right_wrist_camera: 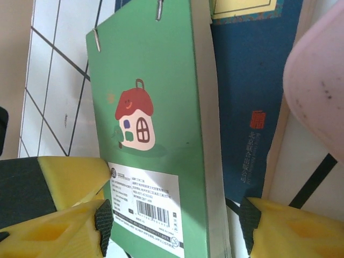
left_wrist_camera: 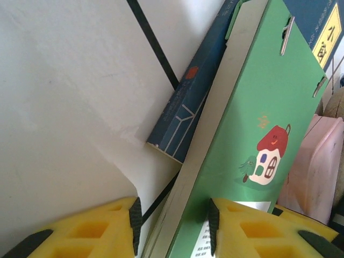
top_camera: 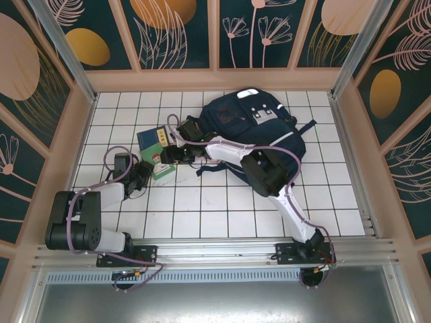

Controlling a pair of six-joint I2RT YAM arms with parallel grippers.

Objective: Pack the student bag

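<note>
Outside the student bag (top_camera: 269, 124), our left claw (left_wrist_camera: 173, 215) and right claw (right_wrist_camera: 174, 215) are straddling a green notebook (right_wrist_camera: 156, 107). We cannot tell whether either is gripping.

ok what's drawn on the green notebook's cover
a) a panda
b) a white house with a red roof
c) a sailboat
b: the green notebook has a small white house with a red roof printed on its cover, plain in both wrist views.

The green notebook (right_wrist_camera: 156, 107) looks matt card, the student bag (top_camera: 229, 116) probably cloth.
</note>
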